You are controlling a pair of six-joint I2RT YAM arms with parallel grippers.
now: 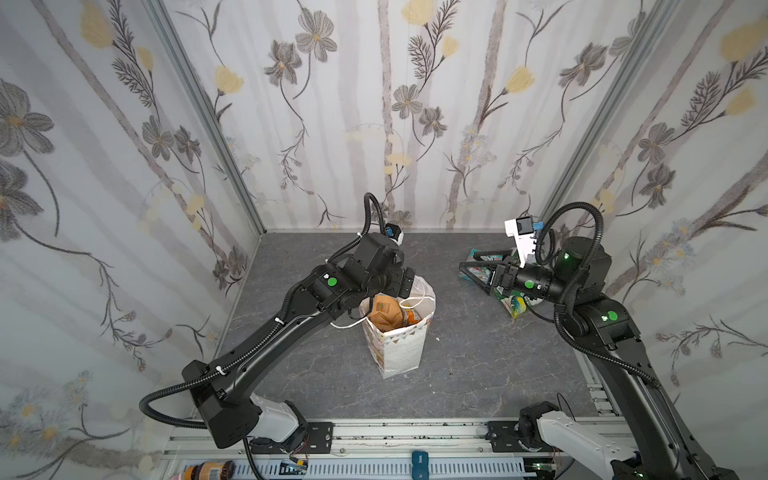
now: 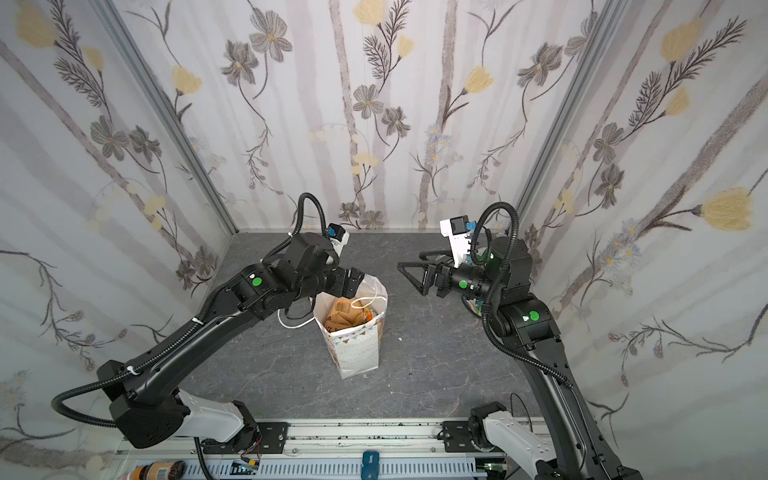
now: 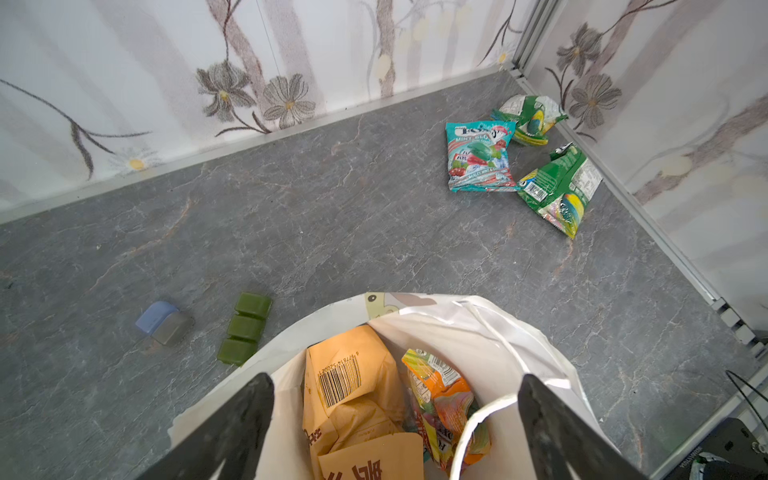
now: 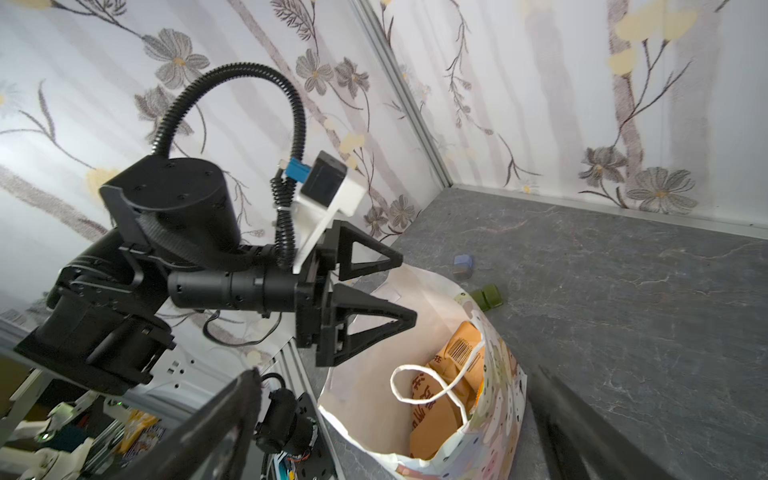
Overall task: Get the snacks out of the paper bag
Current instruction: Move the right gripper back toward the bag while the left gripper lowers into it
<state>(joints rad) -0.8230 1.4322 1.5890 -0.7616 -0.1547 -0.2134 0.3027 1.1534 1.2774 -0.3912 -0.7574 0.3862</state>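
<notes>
- Paper bag [image 1: 399,349] stands upright mid-tabletop [image 1: 465,374], tan packets [image 3: 349,386] and orange packet [image 3: 446,401] inside.
- Teal packet [image 3: 478,156] and two green packets [image 3: 559,187] lie near the far right corner.
- Left pincer [image 4: 408,287] open over the bag's mouth.
- Right pincer [image 2: 409,260] open, empty, near loose packets.

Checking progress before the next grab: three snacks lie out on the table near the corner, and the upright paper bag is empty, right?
Not empty: the left wrist view shows a tan packet and an orange packet inside the paper bag. The rest is right.
</notes>
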